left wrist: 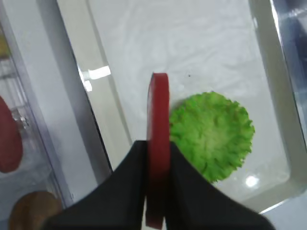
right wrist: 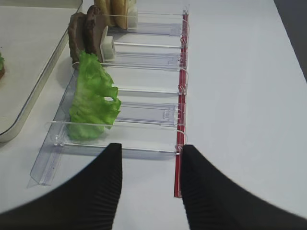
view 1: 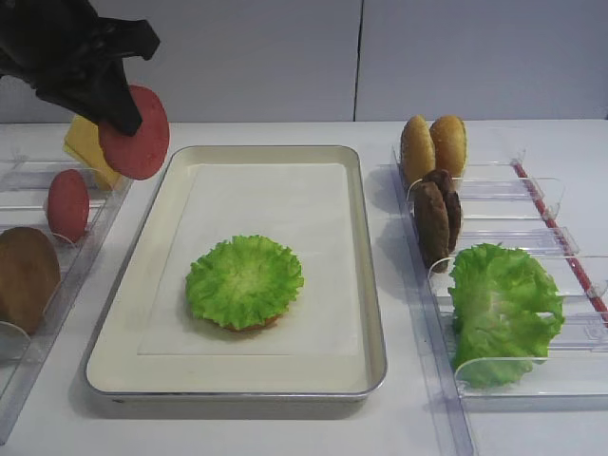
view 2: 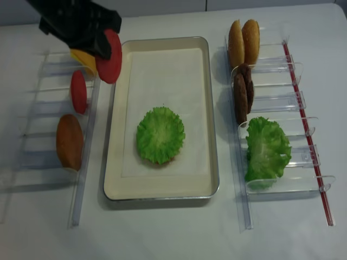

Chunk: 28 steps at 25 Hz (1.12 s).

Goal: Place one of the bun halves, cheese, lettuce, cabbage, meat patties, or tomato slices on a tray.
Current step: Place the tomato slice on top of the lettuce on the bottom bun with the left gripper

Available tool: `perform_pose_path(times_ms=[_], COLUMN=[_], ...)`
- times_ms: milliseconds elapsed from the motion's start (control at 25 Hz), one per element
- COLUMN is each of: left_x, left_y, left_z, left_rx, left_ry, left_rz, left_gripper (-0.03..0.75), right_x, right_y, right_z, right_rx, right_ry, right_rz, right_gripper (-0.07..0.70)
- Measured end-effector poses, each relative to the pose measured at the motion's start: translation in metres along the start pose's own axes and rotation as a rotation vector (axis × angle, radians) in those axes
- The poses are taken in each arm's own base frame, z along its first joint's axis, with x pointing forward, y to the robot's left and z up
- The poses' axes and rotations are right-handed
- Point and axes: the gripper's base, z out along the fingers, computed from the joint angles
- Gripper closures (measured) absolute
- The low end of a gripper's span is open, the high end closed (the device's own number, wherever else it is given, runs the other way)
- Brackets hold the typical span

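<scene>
My left gripper (view 1: 123, 119) is shut on a tomato slice (view 1: 140, 141), held on edge in the air over the tray's left rim (view 1: 152, 223). From the left wrist, the slice (left wrist: 159, 103) stands clamped between the fingers of my left gripper (left wrist: 158, 143), above the liner and beside lettuce (left wrist: 210, 132). That lettuce (view 1: 244, 280) lies flat in the middle of the tray, with a brown edge showing beneath it. My right gripper (right wrist: 151, 148) is open over bare table near the right holder. No cabbage shows.
The left clear holder (view 1: 100, 223) keeps cheese (view 1: 84, 142), another tomato slice (view 1: 67, 204) and a bun half (view 1: 24, 275). The right holder (view 1: 494, 242) keeps two bun halves (view 1: 432, 142), meat patties (view 1: 437, 214) and a lettuce leaf (view 1: 499, 309).
</scene>
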Motion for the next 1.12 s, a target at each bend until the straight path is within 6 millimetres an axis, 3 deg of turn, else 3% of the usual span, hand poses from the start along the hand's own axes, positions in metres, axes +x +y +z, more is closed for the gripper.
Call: perform_pose_path(times_ms=[280, 680, 800, 960, 1120], left_x=[0.049, 0.094, 0.098, 0.09, 0.082], left_y=[-0.016, -0.033, -0.035, -0.032, -0.029], left_z=[-0.003, 0.046, 0.054, 0.061, 0.08], left_rx=[0.164, 0.556, 0.611, 0.591, 0.631], left_ry=[0.048, 0.117, 0.071, -0.011, -0.009], left_rz=[0.057, 0.073, 0.046, -0.005, -0.07], left_gripper=[0.662, 0.662, 0.662, 0.663, 0.662], right_x=[0.0, 0.0, 0.0, 0.0, 0.0], right_y=[0.0, 0.0, 0.0, 0.0, 0.0], right_z=[0.0, 0.0, 0.0, 0.0, 0.0], right_rx=[0.0, 0.0, 0.0, 0.0, 0.0], right_ry=[0.0, 0.0, 0.0, 0.0, 0.0], right_rz=[0.0, 0.0, 0.0, 0.0, 0.0], right_gripper=[0.322, 0.322, 0.322, 0.322, 0.322])
